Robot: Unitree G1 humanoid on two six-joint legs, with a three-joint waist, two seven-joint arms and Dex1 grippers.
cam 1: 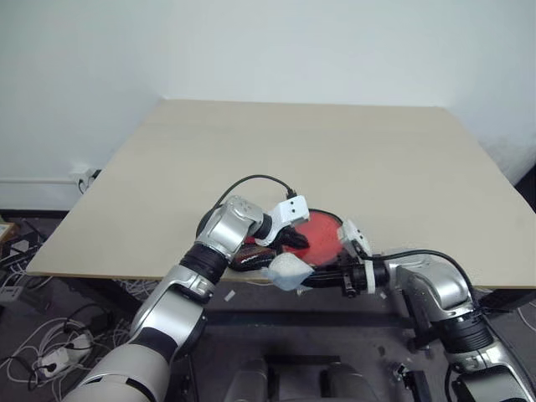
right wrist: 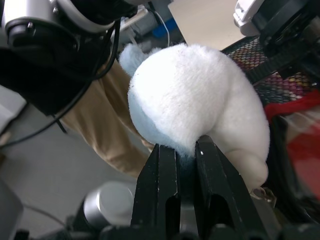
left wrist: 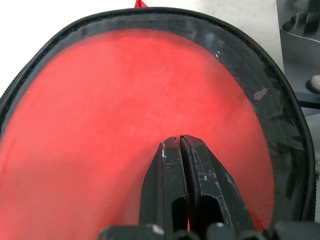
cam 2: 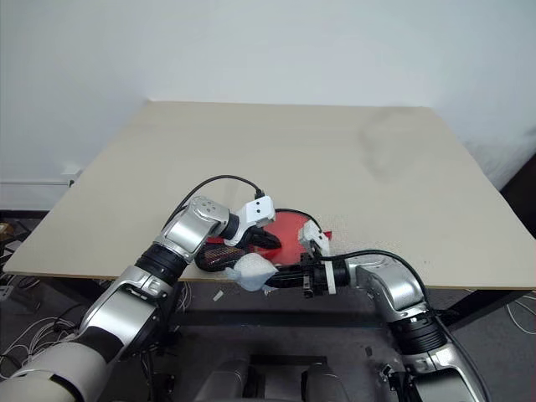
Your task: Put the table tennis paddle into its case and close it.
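Note:
The case (cam 1: 322,233) lies flat at the table's near edge, with a black zip rim (left wrist: 292,130) around a glossy red face (left wrist: 125,100). Whether that red is the table tennis paddle under a clear cover I cannot tell. My left gripper (left wrist: 180,137) is shut, and its tips press down on the red face (cam 2: 285,226). A darker narrow end of the case (cam 1: 249,256) points toward my left arm. My right gripper (right wrist: 187,145) reaches in level from the right, just off the table's edge. It is shut on a white and pale blue fluffy ball (cam 1: 285,270) that hangs beside the case.
The tan table (cam 1: 293,151) stretches far beyond the case toward a white wall. The case sits right at the near edge (cam 1: 126,276), partly overhanging it. Cables and a power strip (cam 1: 50,347) lie on the floor at the left.

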